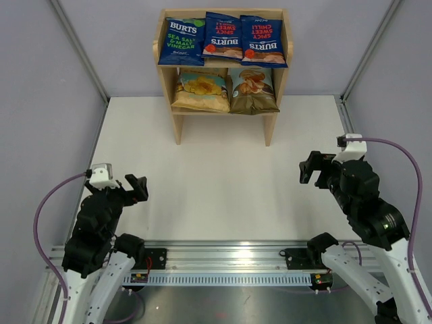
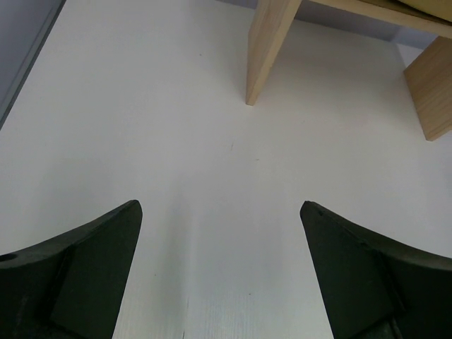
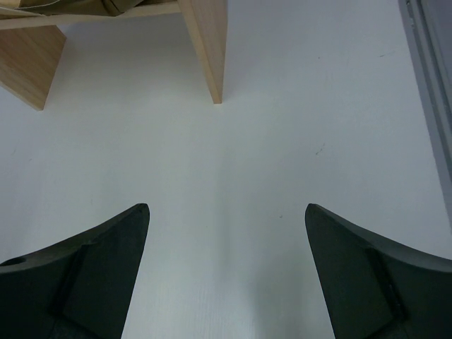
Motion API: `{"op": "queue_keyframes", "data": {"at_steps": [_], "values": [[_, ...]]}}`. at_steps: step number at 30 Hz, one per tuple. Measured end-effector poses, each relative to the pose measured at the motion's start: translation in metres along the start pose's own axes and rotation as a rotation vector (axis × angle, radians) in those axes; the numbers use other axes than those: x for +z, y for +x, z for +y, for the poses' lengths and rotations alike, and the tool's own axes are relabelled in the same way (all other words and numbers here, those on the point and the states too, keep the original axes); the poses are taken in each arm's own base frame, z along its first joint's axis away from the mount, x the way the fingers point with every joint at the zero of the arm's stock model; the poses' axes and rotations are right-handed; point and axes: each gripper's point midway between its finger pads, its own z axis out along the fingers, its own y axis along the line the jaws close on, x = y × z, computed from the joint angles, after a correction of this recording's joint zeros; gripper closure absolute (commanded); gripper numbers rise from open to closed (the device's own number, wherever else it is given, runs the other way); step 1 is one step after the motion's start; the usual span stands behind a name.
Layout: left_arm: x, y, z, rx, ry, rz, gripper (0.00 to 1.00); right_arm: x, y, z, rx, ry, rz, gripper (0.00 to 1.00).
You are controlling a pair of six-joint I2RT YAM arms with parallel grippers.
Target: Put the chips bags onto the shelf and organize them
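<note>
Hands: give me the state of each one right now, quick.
Left hand: open, holding nothing.
Right hand: open, holding nothing.

- A robotics lab test cell: plain grey panel walls (image 1: 40, 81) in metal framing enclose a white table (image 1: 223, 182).
- The left arm (image 1: 101, 223) and right arm (image 1: 364, 202) are bolted to an aluminium rail (image 1: 229, 256), with purple cables (image 1: 37, 223) trailing from their wrists.
- A lone small wooden shelf (image 1: 170, 94) holds chips bags (image 1: 223, 37).
</note>
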Motion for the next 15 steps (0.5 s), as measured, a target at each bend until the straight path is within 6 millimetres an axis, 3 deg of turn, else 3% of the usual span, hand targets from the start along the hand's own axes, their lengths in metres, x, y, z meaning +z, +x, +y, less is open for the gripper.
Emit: {"op": "queue_keyframes", "data": {"at_steps": [8,15], "values": [[-0.006,-0.005,-0.007,0.018,0.064,-0.058,0.01,-0.032,0.005,-0.019,0.005,0.025,-0.034,0.01],[-0.006,-0.004,-0.009,0.022,0.078,-0.056,0.01,-0.038,0.006,-0.025,0.032,0.039,-0.066,0.01]]}}
